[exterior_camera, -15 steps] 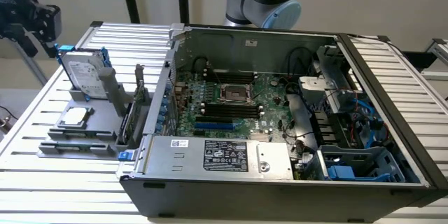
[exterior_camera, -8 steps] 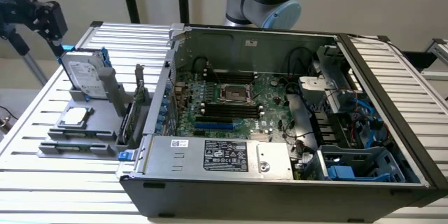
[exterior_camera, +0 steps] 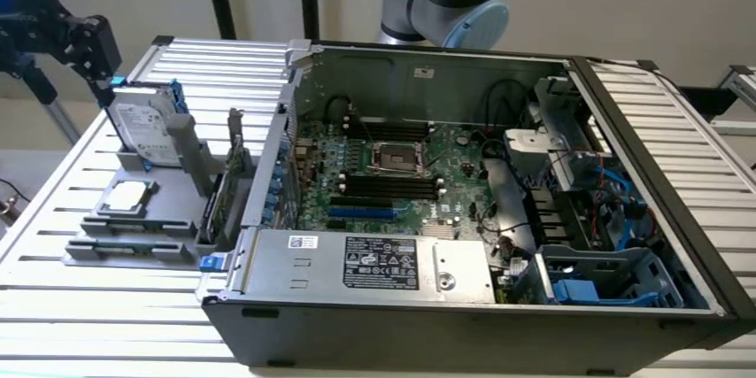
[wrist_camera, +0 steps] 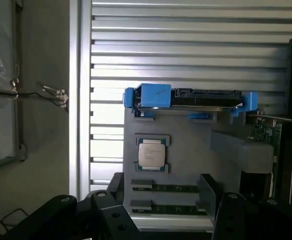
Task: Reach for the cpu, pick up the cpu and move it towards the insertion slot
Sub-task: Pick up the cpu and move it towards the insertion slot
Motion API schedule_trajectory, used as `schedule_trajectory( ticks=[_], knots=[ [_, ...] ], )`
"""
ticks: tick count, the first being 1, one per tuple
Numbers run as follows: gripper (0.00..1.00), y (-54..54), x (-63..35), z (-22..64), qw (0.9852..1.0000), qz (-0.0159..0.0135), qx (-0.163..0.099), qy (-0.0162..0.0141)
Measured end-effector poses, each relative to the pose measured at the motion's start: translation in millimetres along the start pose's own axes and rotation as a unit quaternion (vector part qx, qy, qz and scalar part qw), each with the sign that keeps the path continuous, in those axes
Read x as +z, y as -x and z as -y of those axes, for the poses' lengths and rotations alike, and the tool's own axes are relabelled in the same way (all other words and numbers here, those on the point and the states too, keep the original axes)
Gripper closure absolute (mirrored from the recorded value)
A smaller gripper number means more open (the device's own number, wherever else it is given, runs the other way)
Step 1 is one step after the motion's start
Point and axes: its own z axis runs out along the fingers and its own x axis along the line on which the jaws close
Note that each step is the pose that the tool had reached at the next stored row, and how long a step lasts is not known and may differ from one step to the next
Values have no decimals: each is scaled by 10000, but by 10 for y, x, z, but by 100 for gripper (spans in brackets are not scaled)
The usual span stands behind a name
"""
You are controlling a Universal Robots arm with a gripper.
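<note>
Two black fingers [wrist_camera: 230, 215] of the gripper [wrist_camera: 161, 190] stand wide apart in the wrist view, with nothing between them. It hangs over the grey holder [wrist_camera: 185, 135] and grips nothing. Just beyond the fingertips, two green memory sticks [wrist_camera: 168, 188] lie in the holder's grooves. Past them the cpu [wrist_camera: 152, 153] lies flat in its own square recess, silver face up, untouched. Farther on, the hard drive [wrist_camera: 195, 97] with blue rails stands on edge, and behind it runs the slatted metal table [wrist_camera: 185, 50].

In the exterior view the open computer case [exterior_camera: 473, 325] lies nearest, its power supply [exterior_camera: 366, 263] along the front edge. Deeper in, on the green motherboard [exterior_camera: 461, 143], the insertion slot [exterior_camera: 399, 158] sits between rows of black memory slots [exterior_camera: 384, 185] — silver frame, dark centre. The holder stands outside the case on the exterior view's left, so the cpu [exterior_camera: 127, 196] is well apart from the slot. The gripper [exterior_camera: 92, 55] hangs above the holder, on the near side of the hard drive.
</note>
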Motion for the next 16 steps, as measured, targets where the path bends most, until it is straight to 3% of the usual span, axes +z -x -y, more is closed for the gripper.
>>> schedule_trajectory(
  ticks=[16],
  knots=[
    [29, 13, 285, 152, 10000, 0, 0, 0]
  ],
)
